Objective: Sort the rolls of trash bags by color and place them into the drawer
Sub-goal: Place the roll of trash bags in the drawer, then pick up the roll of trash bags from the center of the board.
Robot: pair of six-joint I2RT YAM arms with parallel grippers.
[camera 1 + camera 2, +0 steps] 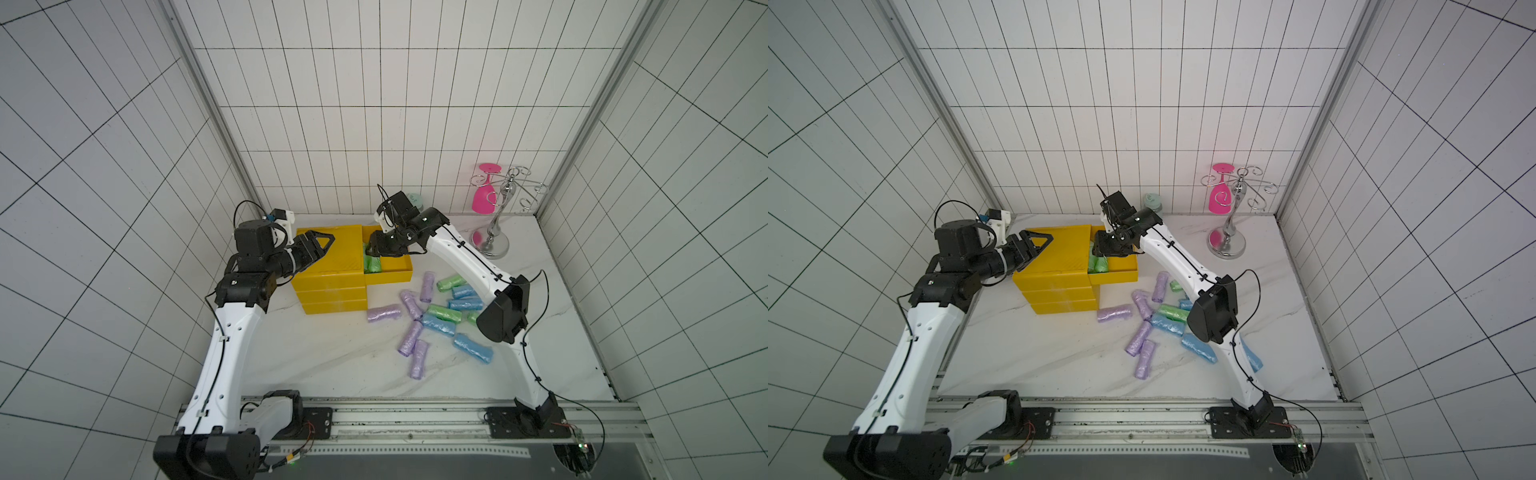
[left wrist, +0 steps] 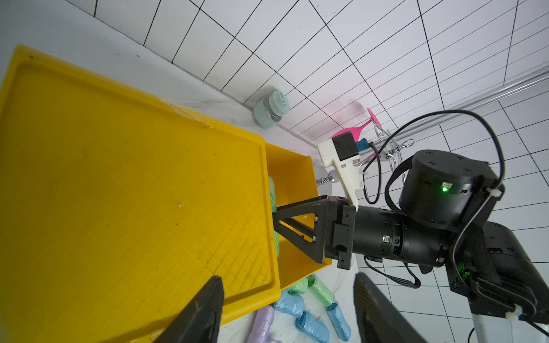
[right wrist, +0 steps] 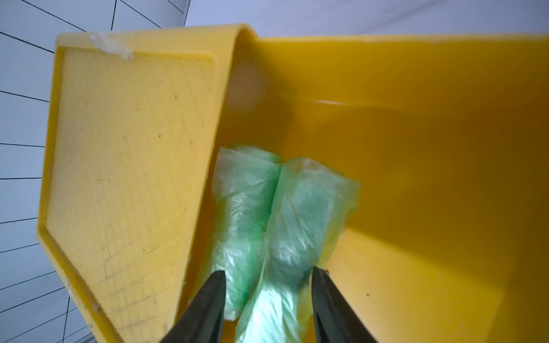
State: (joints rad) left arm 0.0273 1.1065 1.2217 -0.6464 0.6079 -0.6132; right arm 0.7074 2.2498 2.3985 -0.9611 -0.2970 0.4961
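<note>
White tiled walls with dark grout close in a pale marble-look tabletop. My right pincer points down into the open drawer, jaws apart and astride one of the two green rolls lying there. Whether my fingers touch its plastic I cannot tell. Those two rolls lie side by side, touching, along the drawer's 9 o'clock wall, next to the yellow chest. The chest has three tiers, and this drawer is the top one, drawn out toward 3 o'clock.

At 9 o'clock of my right pincer, my left pincer hangs over the chest's flat lid, jaws wide apart with nothing between them.

At 5 o'clock of the drawer, thirteen loose rolls lie scattered on the tabletop, several touching or crossing:
- five lilac rolls
- five blue rolls
- three more green rolls, one half hidden behind my right elbow

That makes fifteen rolls with the pair in the drawer.

At 2 o'clock, near the back corner, stands one chrome rack with one pink glass hanging upside down from it. At 12 o'clock, against the back wall, sits one small mint-green container
</note>
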